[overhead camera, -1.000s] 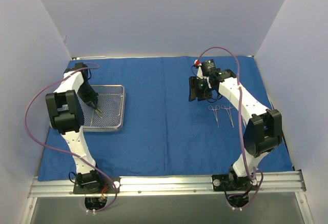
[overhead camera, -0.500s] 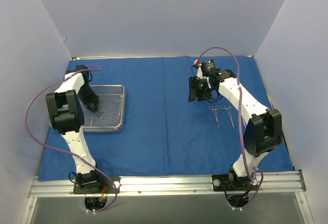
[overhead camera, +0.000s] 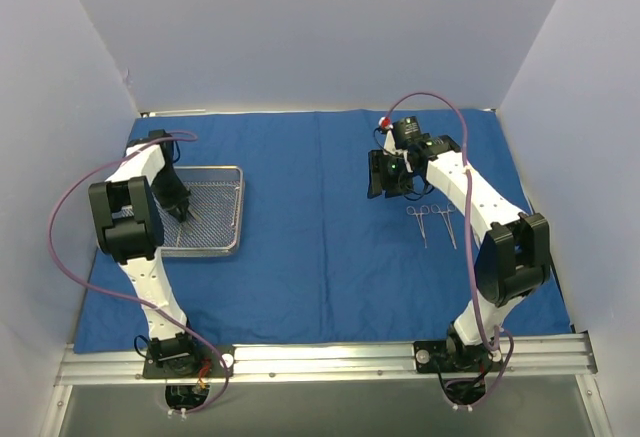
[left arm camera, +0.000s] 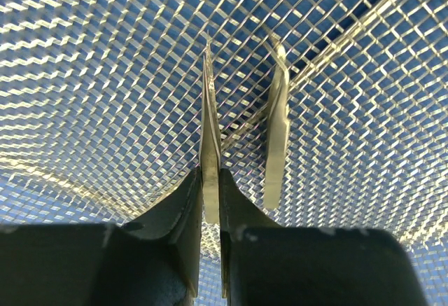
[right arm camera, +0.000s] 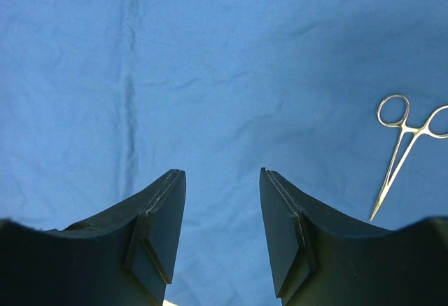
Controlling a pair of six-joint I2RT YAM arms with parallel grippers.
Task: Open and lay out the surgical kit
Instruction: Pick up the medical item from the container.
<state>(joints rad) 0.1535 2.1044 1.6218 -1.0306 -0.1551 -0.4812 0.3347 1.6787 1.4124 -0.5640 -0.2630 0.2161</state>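
The royal-blue cloth wrap (overhead camera: pixel 320 227) lies spread flat over the table. On its left stands the silver wire-mesh tray (overhead camera: pixel 238 207), whose mesh floor (left arm camera: pixel 84 75) fills the left wrist view. My left gripper (overhead camera: pixel 185 213) (left arm camera: pixel 210 174) reaches down into the tray, shut on one pair of steel tweezers (left arm camera: pixel 210 110). A second pair lies free to the right. My right gripper (overhead camera: pixel 385 175) (right arm camera: pixel 222 173) hovers open over bare cloth. Two scissor-like instruments (overhead camera: pixel 420 223) (overhead camera: pixel 447 223) lie side by side on the cloth just right of it; one (right arm camera: pixel 399 153) shows in the right wrist view.
Pale walls close in the table at the back and on both sides. The cloth's front edge (overhead camera: pixel 300 342) runs just ahead of the metal rail (overhead camera: pixel 330 360) that carries both arm bases. A purple cable (overhead camera: pixel 60 247) loops out from the left arm.
My left gripper has shifted slightly toward the tray's front and closed onto the steel tweezers. The right arm and the two instruments on the cloth have not moved.
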